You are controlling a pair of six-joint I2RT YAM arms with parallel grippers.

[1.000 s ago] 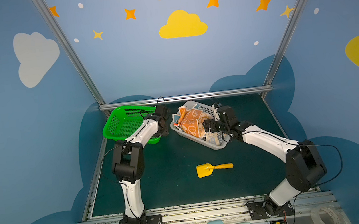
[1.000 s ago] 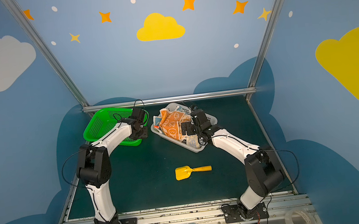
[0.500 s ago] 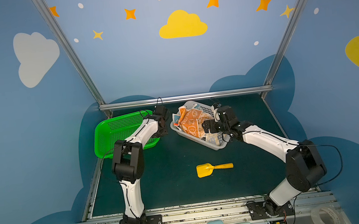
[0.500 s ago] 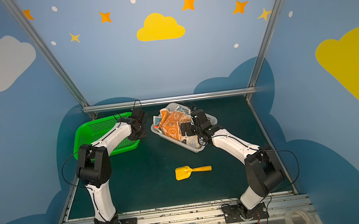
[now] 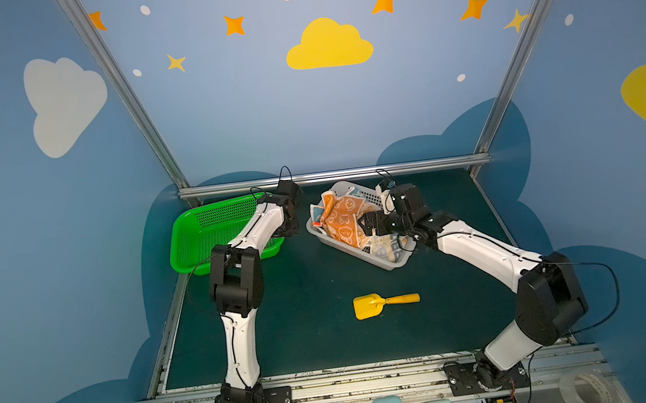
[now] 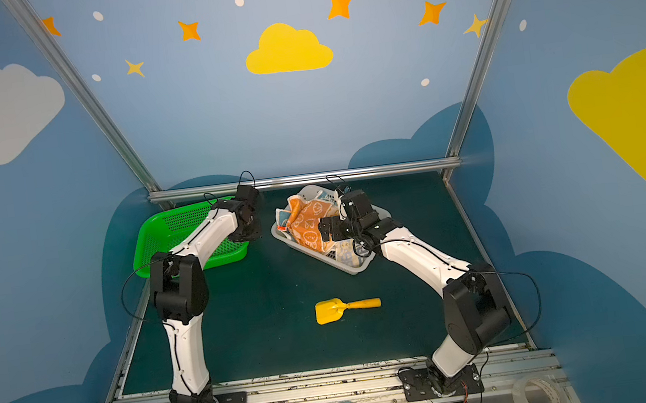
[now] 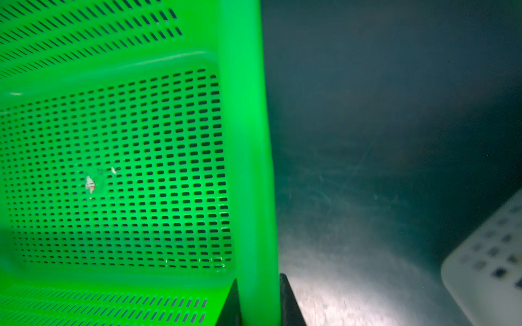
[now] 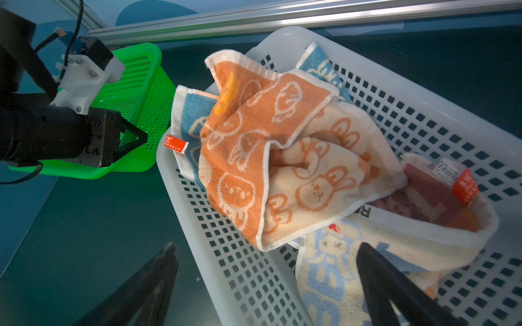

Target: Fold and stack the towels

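Nearest on the counter (image 5: 321, 336), a yellow scoop (image 5: 384, 303) is lying alone. Behind it the right fingers (image 8: 381, 276) are hovering spread wide over the white basket (image 8: 172, 186), grasping nothing. One is hanging over the lettered towel (image 8: 324, 282), and the other seems to be outside the basket wall. All three towels are lying crumpled inside this basket, with the orange towel (image 8: 254, 135) on top and the blue towel (image 8: 192, 113) partly under it. I am thinking the fingers should be shifting inward first, then pinching only one hemmed corner of the orange towel and lifting straight, so the others are not dragged. Farther back at the left, the left fingers (image 7: 289, 309) are clenching the rim of the green basket (image 7: 248, 141); it is better parked aside, leaving open counter for folding
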